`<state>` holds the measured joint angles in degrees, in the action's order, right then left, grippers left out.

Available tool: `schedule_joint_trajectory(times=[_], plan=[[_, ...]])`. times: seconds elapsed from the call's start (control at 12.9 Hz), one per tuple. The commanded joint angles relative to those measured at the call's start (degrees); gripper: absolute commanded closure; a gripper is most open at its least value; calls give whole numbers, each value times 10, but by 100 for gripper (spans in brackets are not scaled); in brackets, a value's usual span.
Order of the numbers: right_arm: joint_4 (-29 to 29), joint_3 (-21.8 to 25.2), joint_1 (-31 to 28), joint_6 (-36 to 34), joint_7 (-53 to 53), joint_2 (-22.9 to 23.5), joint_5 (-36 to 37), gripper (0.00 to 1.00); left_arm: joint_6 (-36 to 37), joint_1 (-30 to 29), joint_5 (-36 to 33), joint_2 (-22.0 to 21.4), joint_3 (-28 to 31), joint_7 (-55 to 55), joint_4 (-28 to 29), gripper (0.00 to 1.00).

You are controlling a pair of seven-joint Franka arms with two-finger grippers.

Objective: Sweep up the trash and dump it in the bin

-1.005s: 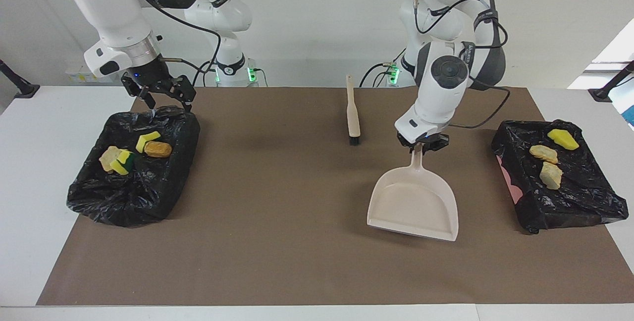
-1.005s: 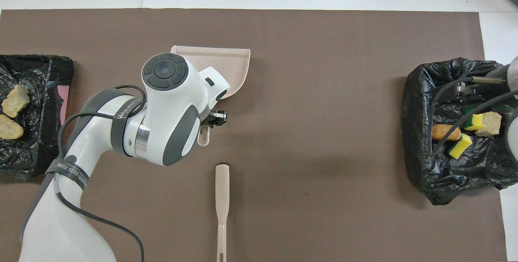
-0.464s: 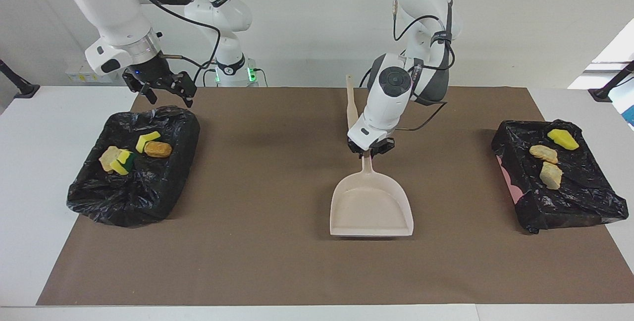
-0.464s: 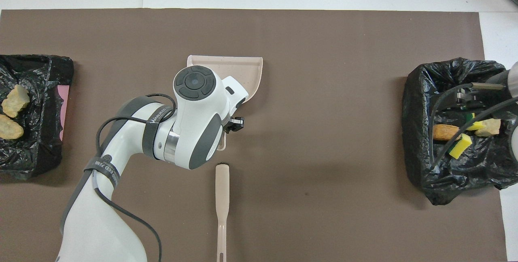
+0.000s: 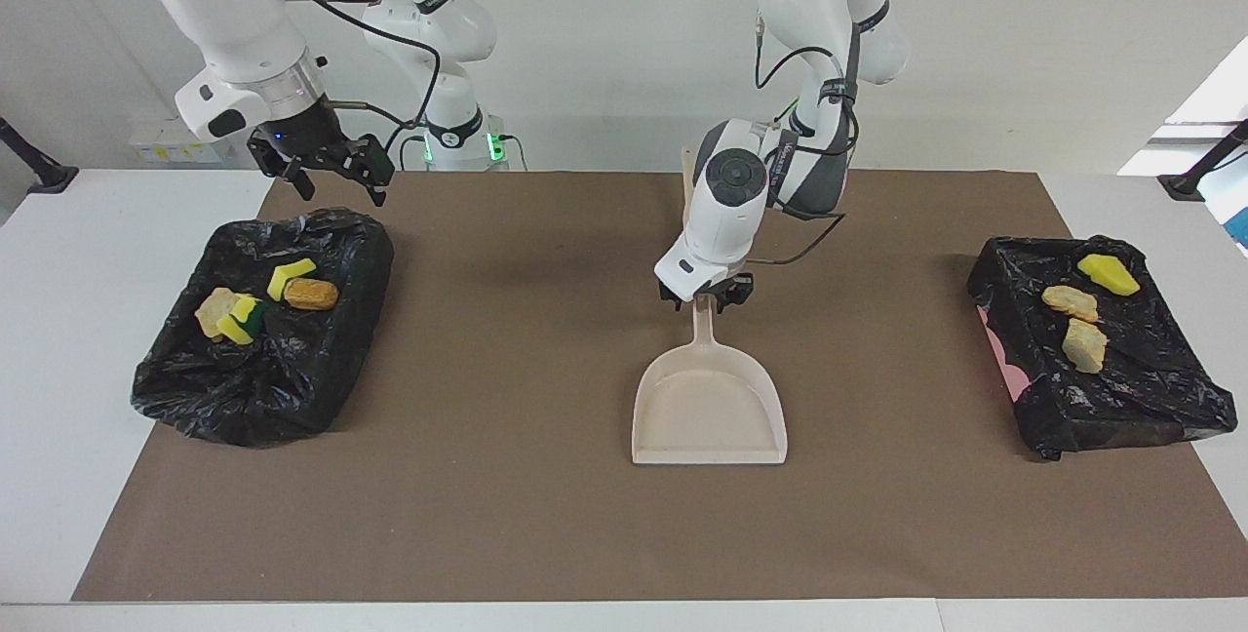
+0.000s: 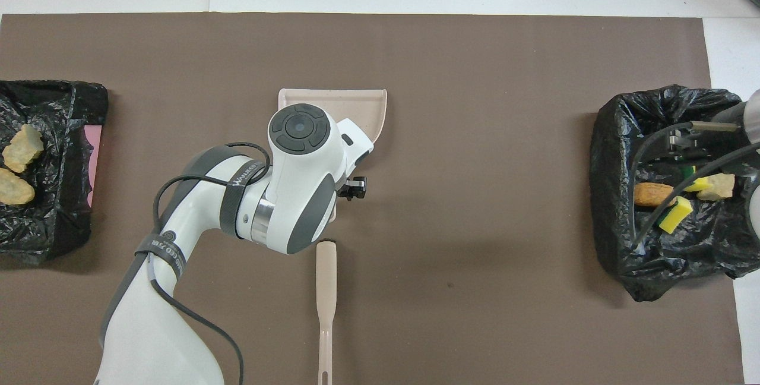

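Observation:
My left gripper (image 5: 704,298) is opening around the handle of the beige dustpan (image 5: 709,408). The pan lies on the middle of the brown mat, its mouth pointing away from the robots; it also shows in the overhead view (image 6: 356,103). My right gripper (image 5: 327,172) is open and empty, high above the black-bagged bin (image 5: 244,388) at the right arm's end. That bin holds a yellow sponge (image 5: 291,273), a tan chunk (image 5: 312,295) and a pale chunk with a sponge (image 5: 229,315). The brush (image 6: 326,296) lies on the mat nearer to the robots than the pan.
A second black-bagged bin (image 5: 1121,398) at the left arm's end holds a yellow piece (image 5: 1107,273), a tan chunk (image 5: 1070,300) and a pale chunk (image 5: 1084,344). The brown mat (image 5: 487,515) covers most of the table.
My left arm has carried the dustpan a little way toward the middle of the mat and squared it up. My right gripper has stayed nearly still, high above the bin.

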<state>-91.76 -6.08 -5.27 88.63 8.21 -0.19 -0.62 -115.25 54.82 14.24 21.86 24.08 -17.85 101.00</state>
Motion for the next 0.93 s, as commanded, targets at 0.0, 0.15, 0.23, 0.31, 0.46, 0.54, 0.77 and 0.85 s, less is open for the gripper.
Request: schedule_joint_trajectory(times=[0.0, 0.15, 0.23, 0.31, 0.46, 0.54, 0.77, 0.85], plan=[[13, 66, 64, -4, 1, -4, 0, 0, 32, -1, -5, -56, 26, 2, 10, 0], [13, 70, 63, -4, 0, -4, -5, 0, 68, -1, -59, -103, 58, 6, 12, 0], [14, 70, 63, -4, 4, -5, -9, 0, 83, -17, -68, -141, 66, 9, 16, 0], [13, 70, 63, -3, 3, -5, -8, 0, 99, -49, -69, -175, 66, 36, 19, 0], [13, 70, 62, -4, 1, -6, -9, 0, 133, -102, -69, -216, 67, 118, 18, 0], [13, 70, 61, -4, 1, -6, -9, 0, 138, -128, -77, -229, 67, 143, 16, 0], [13, 70, 61, -4, 1, -6, -9, 0, 146, -196, -93, -244, 68, 220, 0, 0], [13, 70, 61, -4, 1, -6, -9, 0, 146, -217, -93, -248, 68, 245, -7, 0]])
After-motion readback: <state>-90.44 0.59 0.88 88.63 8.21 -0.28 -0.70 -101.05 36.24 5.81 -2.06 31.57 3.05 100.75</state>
